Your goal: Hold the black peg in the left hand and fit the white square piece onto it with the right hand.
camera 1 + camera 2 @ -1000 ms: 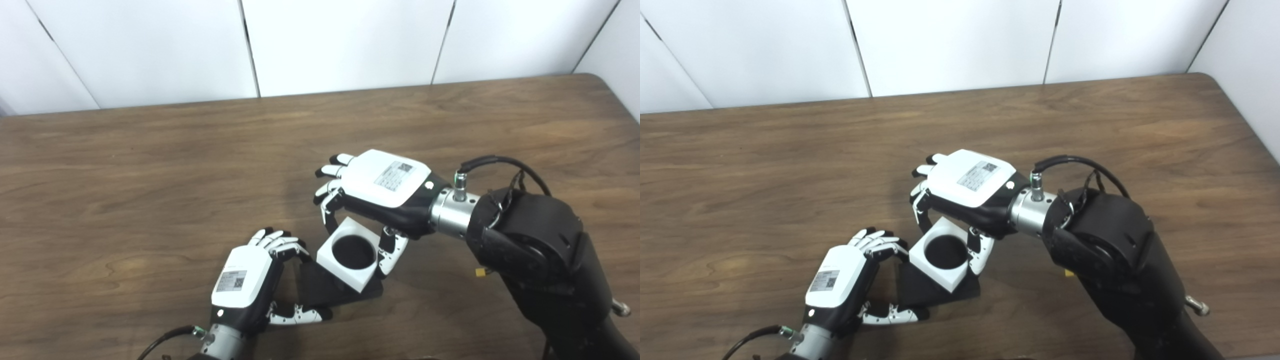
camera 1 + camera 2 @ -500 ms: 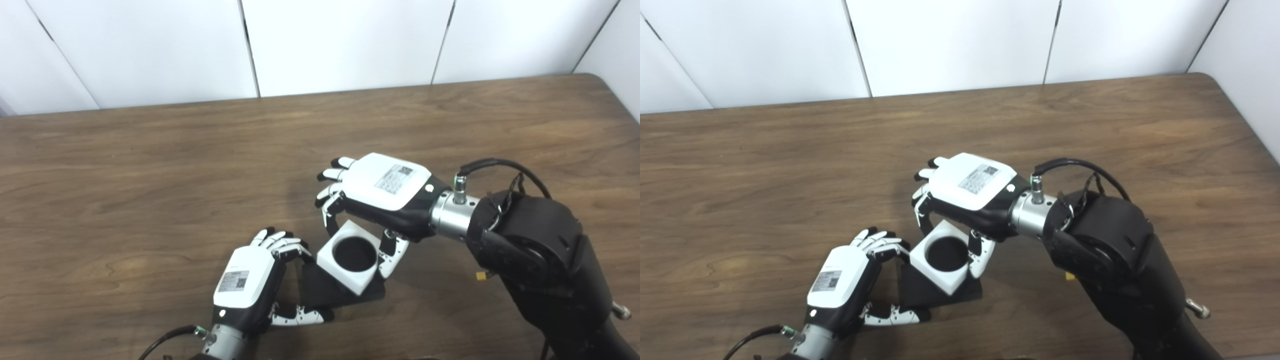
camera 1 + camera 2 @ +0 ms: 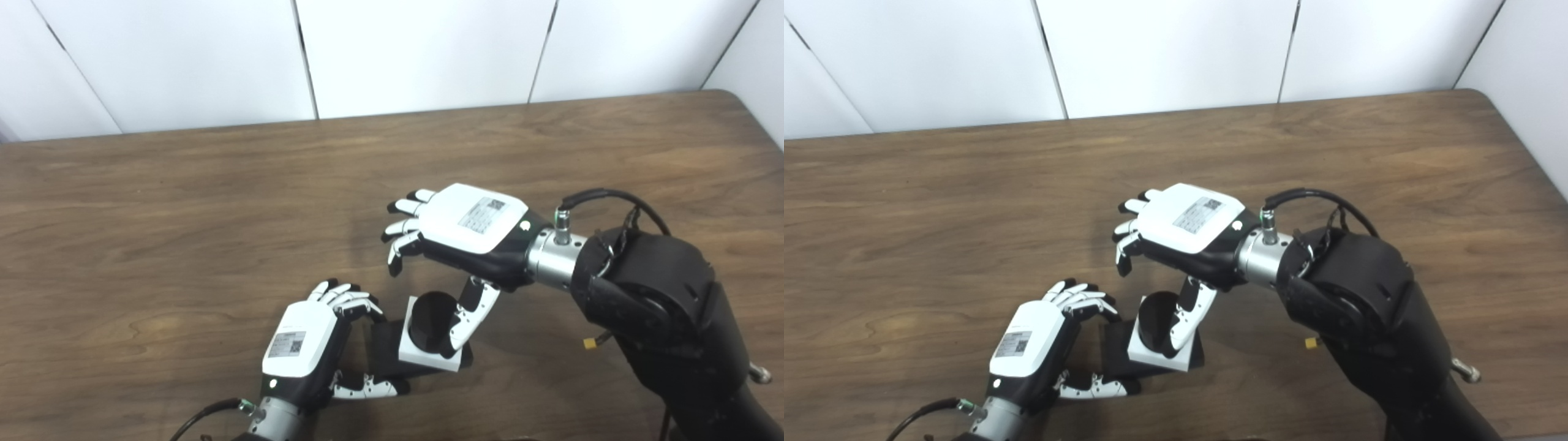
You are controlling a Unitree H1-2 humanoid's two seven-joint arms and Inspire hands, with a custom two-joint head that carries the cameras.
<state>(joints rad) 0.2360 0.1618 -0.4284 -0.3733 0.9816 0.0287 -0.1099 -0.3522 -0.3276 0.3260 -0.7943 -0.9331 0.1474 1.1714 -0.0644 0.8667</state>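
The white square piece [image 3: 429, 355] sits down over the black peg [image 3: 430, 318], your right hand [image 3: 465, 236] spread open above. Your left hand [image 3: 309, 346] is clamped on the peg's black base [image 3: 386, 352]. Next, lift the right thumb clear.

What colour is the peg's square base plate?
Black base plate, clearest in the left eye view.

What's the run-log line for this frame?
left hand: holds black peg base | right hand: open | white square piece: seated on peg

- A dark brown wood-grain tabletop [image 3: 184, 202] is filling most of the view, its far right corner rounding off.
- White wall panels [image 3: 422, 55] are standing right behind it, with thin dark seams running between them.
- Even, soft light is falling across the wood, casting only faint shadows.
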